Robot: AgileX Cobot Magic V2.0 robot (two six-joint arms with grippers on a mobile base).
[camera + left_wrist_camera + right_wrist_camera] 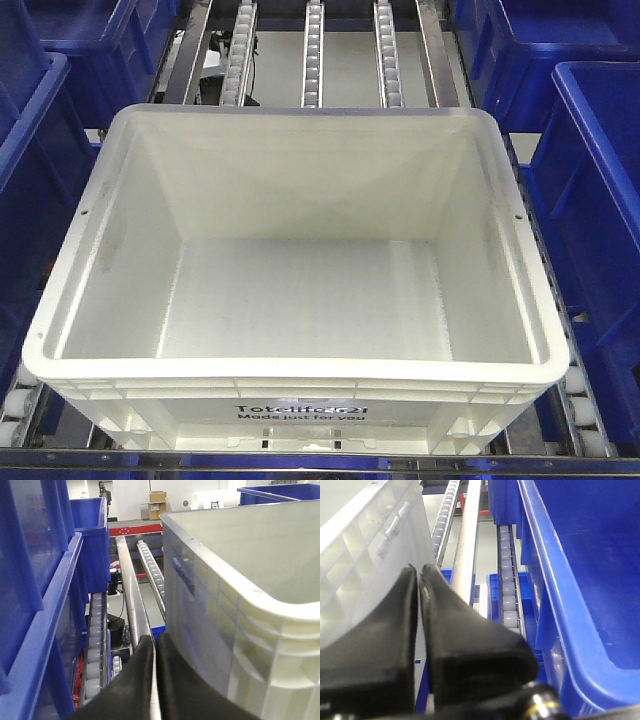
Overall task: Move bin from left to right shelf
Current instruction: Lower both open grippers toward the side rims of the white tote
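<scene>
Bin (300, 372) empty, on roller rails (313, 60) between blue totes (600, 200), print side facing robot. Left claw (155, 647) pinched closed just beside left wall. Right claw (418, 572) pinched closed beside right wall. Bin between claws, both equally near.

tight gaps l & r of bin (300, 378), blue totes (600, 190) close; rails (313, 60) behind open.

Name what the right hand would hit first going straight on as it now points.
Likely the ribbed side wall of the bin. The right hand, fingers together, points up the narrow gap between it and the steel rail, tips close to the wall. Depth is unclear; it may slide alongside.
</scene>
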